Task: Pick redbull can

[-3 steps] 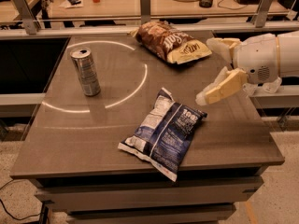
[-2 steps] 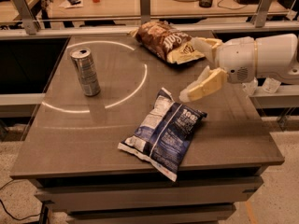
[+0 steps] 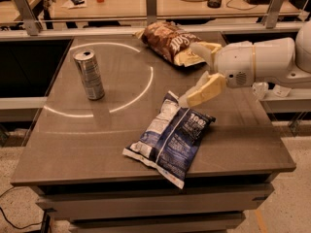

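Here, a robot is at the approach step of picking up a drink can, with nothing grasped yet. The slim, tall, silver-grey metal redbull can (image 3: pixel 89 74) stands upright on the far left part of a grey-brown, smooth, faintly glossy table (image 3: pixel 97 144). Its shiny top rim faces up and the can stands clear of everything else. A thin pale ring (image 3: pixel 146 84) is marked on the table top, and the can sits inside it.

The cream-coloured two-finger gripper (image 3: pixel 191 74) reaches in from the right on a thick, rounded white arm (image 3: pixel 257 62). Its fingers are spread apart and hold nothing. It hangs over the table well to the right of the can, between two snack bags.

A crinkled brown-and-yellow foil chip bag (image 3: pixel 167 42) lies at the far edge, just behind the gripper. A flattened blue-and-white foil chip bag (image 3: pixel 170 140) lies near the front edge, just below it. Both bags look soft and slippery.

The next move likely calls for travelling left across the table past both bags, bringing the open fingers level with the can's middle, one on each side. The can is rigid, smooth and narrow, so a sideways bump could tip it.
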{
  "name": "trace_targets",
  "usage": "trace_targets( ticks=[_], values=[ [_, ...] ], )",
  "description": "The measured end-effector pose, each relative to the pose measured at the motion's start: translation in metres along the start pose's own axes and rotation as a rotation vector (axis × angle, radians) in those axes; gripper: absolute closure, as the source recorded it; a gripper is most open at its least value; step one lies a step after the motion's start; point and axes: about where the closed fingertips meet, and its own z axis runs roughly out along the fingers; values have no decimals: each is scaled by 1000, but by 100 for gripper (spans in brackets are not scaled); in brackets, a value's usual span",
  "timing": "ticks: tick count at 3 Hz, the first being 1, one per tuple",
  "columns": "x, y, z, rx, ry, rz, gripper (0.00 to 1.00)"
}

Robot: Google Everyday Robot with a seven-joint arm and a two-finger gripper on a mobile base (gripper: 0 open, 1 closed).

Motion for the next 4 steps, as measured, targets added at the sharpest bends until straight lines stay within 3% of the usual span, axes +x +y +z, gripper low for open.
trace_targets(
  ticks=[3, 4],
  values=[
    [-10, 3, 88, -44, -64, 13, 0],
    [-11, 5, 113, -36, -67, 48, 0]
  ],
)
